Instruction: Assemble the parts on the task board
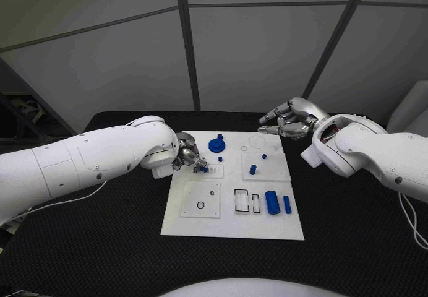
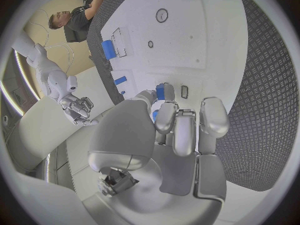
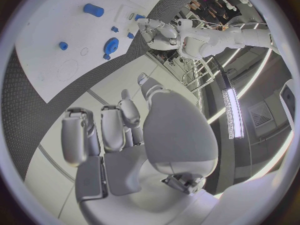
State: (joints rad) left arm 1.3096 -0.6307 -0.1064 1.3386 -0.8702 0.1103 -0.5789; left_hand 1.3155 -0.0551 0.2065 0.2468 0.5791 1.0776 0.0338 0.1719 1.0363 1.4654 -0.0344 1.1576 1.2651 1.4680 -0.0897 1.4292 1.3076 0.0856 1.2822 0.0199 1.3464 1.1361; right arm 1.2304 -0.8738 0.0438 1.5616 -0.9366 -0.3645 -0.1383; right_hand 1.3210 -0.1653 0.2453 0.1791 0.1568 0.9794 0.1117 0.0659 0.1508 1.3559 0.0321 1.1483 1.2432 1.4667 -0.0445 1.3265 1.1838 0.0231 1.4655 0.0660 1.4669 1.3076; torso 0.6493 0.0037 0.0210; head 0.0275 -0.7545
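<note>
We see the left hand [image 1: 189, 158] pinching a small blue part [image 2: 164, 91] at the task board [image 1: 234, 228]'s left edge, plainest from its wrist, while the right hand [image 1: 290, 119] hovers empty, fingers apart, beyond the far edge.

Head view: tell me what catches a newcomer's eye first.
The white task board in the middle of the black table, dotted with small blue parts such as the round one near its far edge. Then the left hand, low over the board's left side and pinching a blue part. The right hand hovers empty beyond the board's far right corner.
</note>
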